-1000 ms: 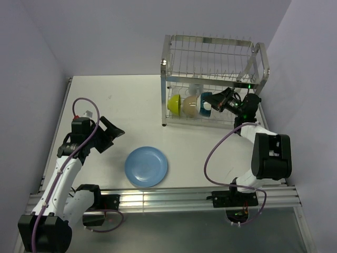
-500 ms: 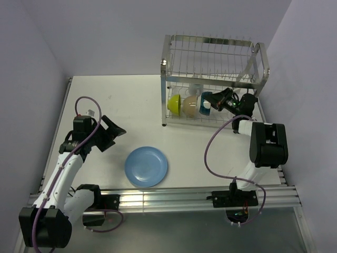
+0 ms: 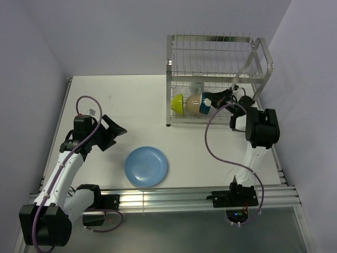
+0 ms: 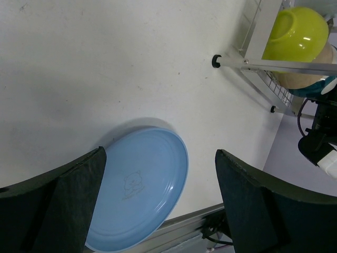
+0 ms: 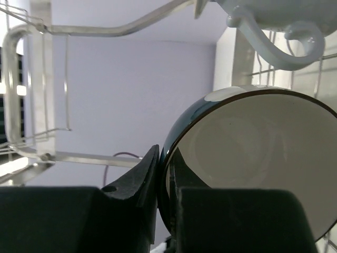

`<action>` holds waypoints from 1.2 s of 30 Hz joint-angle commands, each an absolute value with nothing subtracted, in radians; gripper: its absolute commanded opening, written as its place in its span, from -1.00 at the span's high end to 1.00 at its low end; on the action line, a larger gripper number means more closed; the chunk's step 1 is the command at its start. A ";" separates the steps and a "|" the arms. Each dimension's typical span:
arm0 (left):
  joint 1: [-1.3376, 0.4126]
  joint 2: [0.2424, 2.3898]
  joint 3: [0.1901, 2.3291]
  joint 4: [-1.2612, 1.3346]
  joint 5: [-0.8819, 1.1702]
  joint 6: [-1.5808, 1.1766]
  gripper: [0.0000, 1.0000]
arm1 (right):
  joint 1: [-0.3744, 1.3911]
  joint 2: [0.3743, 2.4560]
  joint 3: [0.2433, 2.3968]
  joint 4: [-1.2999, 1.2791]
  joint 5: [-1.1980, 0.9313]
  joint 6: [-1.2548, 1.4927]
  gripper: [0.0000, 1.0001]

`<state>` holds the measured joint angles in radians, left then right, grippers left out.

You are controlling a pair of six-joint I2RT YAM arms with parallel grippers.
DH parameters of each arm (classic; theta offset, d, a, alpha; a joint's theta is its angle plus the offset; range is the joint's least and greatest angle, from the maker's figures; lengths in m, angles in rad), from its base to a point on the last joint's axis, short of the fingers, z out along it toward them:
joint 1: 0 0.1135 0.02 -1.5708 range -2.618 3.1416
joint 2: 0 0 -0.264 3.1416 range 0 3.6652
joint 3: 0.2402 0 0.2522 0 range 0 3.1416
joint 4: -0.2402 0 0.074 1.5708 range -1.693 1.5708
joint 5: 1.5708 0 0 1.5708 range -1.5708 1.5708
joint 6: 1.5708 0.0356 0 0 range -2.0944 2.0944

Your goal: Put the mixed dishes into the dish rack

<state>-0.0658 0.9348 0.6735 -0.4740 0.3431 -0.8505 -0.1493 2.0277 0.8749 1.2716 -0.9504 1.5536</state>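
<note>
The dish rack (image 3: 210, 38) stands at the back right. On its lower shelf the lime-green bowl (image 3: 177, 103) and the cream bowl (image 3: 194, 103) stand on edge side by side. My right gripper (image 3: 220, 101) reaches into that shelf, shut on the rim of the dark bowl with white inside (image 5: 253, 158), which sits against the cream bowl. The pale mug (image 5: 274, 21) hangs just above it. The blue plate (image 3: 146, 166) lies flat near the front edge. My left gripper (image 3: 108, 132) hovers open to the plate's left, with the plate (image 4: 137, 190) below its fingers and untouched.
The rack's front leg (image 4: 216, 61) and lower rail show in the left wrist view. Rack wires (image 5: 47, 79) close in on the right gripper. The aluminium rail (image 3: 168, 196) runs along the table's near edge. Walls stand close on the left and right.
The right arm has pushed deeper into the lower shelf with the dark bowl, and the whole rack has slid slightly to the right. The left arm has barely moved.
</note>
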 commanded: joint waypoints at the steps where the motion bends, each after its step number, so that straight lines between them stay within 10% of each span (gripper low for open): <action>1: -0.061 0.946 0.678 -0.430 0.370 -0.838 -0.82 | -0.183 2.072 0.926 1.761 -0.980 1.700 1.00; 17: -0.061 0.977 0.666 -0.388 0.411 -0.836 -0.81 | -0.187 1.993 0.894 1.362 -0.956 1.378 1.00; 36: -0.061 0.936 0.669 -0.411 0.425 -0.833 -0.82 | -0.175 1.832 0.845 0.875 -0.844 1.031 -0.07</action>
<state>-0.0658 0.9638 0.6727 -0.4301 0.4038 -0.8505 -0.1677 1.9274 0.8494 1.0149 -0.9001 1.1641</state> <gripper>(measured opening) 0.909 0.526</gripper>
